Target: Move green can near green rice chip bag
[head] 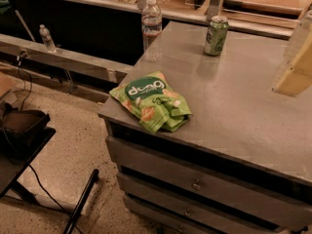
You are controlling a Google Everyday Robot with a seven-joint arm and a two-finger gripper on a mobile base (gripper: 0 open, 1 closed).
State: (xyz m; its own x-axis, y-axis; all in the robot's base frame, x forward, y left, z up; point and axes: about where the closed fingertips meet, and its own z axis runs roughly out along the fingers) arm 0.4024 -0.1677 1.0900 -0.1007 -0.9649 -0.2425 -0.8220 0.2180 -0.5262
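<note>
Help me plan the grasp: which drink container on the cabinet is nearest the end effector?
The green can; the end effector hangs at the right edge, and the clear water bottle stands farther left.

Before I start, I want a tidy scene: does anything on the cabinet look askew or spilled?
Only the green rice chip bag: it lies crumpled at the front-left corner of the cabinet top, by the edge. The green can and water bottle stand upright. The hand hangs at the far right.
</note>
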